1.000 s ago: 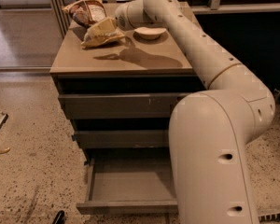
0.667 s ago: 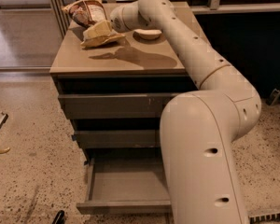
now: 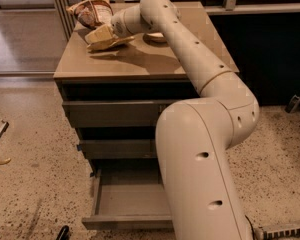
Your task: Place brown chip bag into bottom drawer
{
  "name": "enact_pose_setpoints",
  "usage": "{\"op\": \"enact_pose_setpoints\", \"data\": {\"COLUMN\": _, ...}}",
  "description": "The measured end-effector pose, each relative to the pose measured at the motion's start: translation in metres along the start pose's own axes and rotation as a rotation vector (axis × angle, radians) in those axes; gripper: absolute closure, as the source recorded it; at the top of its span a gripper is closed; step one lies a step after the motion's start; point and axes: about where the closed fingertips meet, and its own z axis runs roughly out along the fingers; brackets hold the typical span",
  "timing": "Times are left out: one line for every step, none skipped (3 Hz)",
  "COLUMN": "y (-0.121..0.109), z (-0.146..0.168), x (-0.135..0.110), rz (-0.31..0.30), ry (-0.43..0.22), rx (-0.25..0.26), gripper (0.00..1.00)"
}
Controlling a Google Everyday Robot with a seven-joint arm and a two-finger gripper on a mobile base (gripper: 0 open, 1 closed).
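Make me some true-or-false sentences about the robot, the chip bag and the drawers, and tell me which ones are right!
1. The bottom drawer is pulled open. True.
2. The brown chip bag is lying inside the bottom drawer. False: it lies on the cabinet top, near the back left corner.
3. The gripper is up over the cabinet top, right beside the brown chip bag. True.
4. The top drawer and the middle drawer are pulled out as far as the bottom one. False: only the bottom drawer sticks out far.
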Motion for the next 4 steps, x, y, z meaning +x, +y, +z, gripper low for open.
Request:
{"op": "enact_pose_setpoints", "data": {"y": 0.001, "z": 0.012, "x": -0.001, "rz": -0.003, "ry": 0.018, "rx": 0.006, "gripper": 0.41}}
{"op": "enact_pose_setpoints", "data": {"y": 0.001, "z": 0.018, "x": -0.001, "rz": -0.006, "ry": 0.033, "rx": 0.018, "gripper": 0.65}}
{"op": "enact_pose_setpoints", "data": {"y": -0.001, "z": 0.015, "x": -0.001, "rz": -0.014, "ry": 0.038, "rx": 0.029, "gripper": 0.88}}
{"op": "enact_pose_setpoints", "data": {"y": 0.001, "z": -0.007, "x": -0.005, "rz": -0.032, "ry": 0.015, "rx": 0.026, "gripper": 1.0}}
